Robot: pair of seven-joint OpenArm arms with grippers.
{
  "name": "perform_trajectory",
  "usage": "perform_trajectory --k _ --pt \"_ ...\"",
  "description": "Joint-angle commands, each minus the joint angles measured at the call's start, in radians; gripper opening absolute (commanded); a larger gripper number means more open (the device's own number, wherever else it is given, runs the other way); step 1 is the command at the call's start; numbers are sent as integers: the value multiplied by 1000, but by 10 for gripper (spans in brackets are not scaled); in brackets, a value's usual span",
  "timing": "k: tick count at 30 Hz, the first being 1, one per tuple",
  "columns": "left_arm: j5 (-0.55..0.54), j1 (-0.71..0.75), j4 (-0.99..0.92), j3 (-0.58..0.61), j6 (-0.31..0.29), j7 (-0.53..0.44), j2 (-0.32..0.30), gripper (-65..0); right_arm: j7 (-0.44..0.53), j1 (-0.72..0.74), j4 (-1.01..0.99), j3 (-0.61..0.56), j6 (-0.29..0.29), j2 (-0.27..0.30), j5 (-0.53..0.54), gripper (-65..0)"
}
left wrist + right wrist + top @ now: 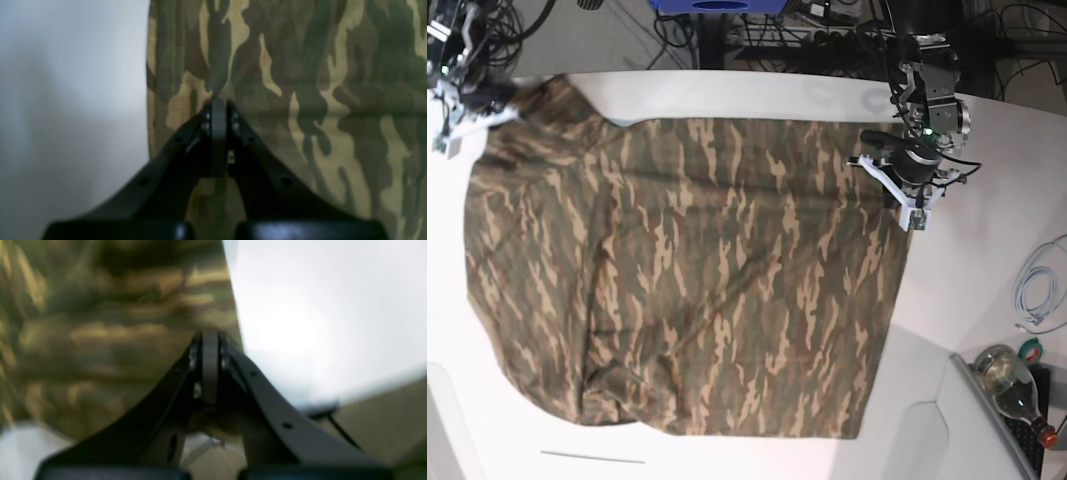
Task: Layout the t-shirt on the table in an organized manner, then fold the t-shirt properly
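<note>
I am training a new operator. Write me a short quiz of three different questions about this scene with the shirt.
1. True or false: the t-shirt lies spread on the table.
2. Which pincer is at the shirt's edge on the right of the base view? A) left B) right
3. Fill in: both pincers are ____ on the shirt.

Key:
1. True.
2. A, the left pincer; the right pincer is at the far-left corner.
3. Shut.
</note>
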Motion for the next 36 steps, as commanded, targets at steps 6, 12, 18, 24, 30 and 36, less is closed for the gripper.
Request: perform_trajectory --k 6,12,18,24,30,36 --pt "0 -78 92 7 8 -15 -5 -650 9 71 224 0 6 47 13 -642" --pt "0 -266 -129 7 8 -24 -5 -650 -16 396 -194 -109 6 205 13 -642" --pt "7 -375 -353 5 63 -69 -20 -650 178 612 -669 -212 9 288 14 -642" --pt "7 -370 -463 8 140 -153 -55 -650 221 640 -801 -183 4 297 14 -642" --pt "7 -365 -463 8 140 -153 -63 -650 213 557 -726 -106 -106 289 16 -644" --pt "7 -378 -456 7 140 -153 -63 -650 191 448 -507 -102 -141 237 20 -644"
